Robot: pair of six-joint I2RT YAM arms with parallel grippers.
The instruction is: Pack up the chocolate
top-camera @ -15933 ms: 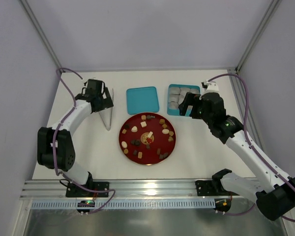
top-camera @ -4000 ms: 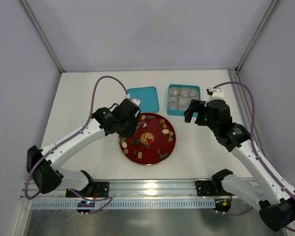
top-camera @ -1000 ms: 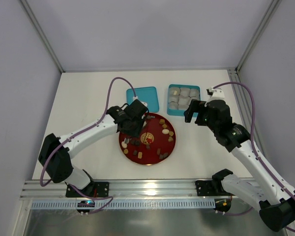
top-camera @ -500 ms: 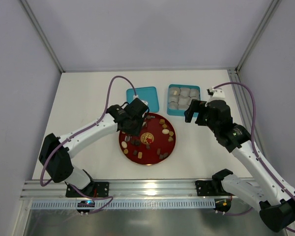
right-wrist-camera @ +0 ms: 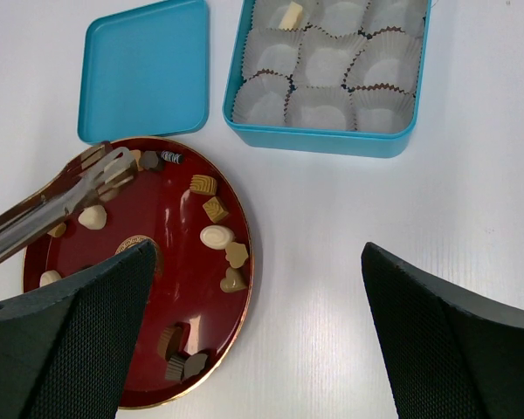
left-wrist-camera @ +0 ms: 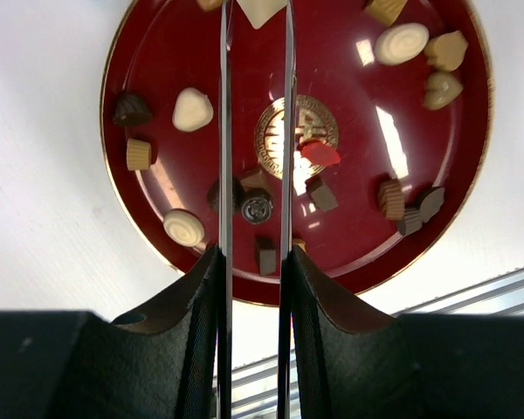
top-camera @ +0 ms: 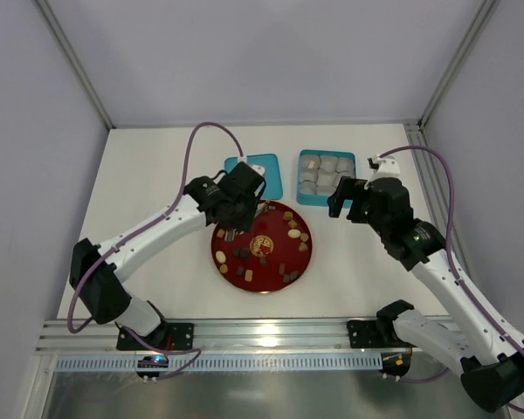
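Plate (left-wrist-camera: 157, 52): red, high gloss, lacquer-like, thin gold rim; glare streaks at 3 o'clock of the emblem (left-wrist-camera: 295, 136), which is gold with a metallic sheen. Chocolate (left-wrist-camera: 192, 109): mostly matt to soft satin, some pieces ribbed; red piece (left-wrist-camera: 319, 154) at 4 o'clock of the emblem is smooth-faced. Tongs (right-wrist-camera: 65, 202): bare silver metal, brushed, bright along the edges. Box (right-wrist-camera: 323, 140) and lid (right-wrist-camera: 144, 70): teal, smooth, low sheen; metal or plastic unclear. Cups (right-wrist-camera: 319, 109): thin pleated paper, grey-white, matt. Table (right-wrist-camera: 332, 227): white, matt, faint streaks. Right fingers (right-wrist-camera: 445, 349): black, woven-mesh texture. Left fingers (left-wrist-camera: 188, 349): black, matt. Rail (top-camera: 262, 336) at the table's 6 o'clock: pale brushed metal.
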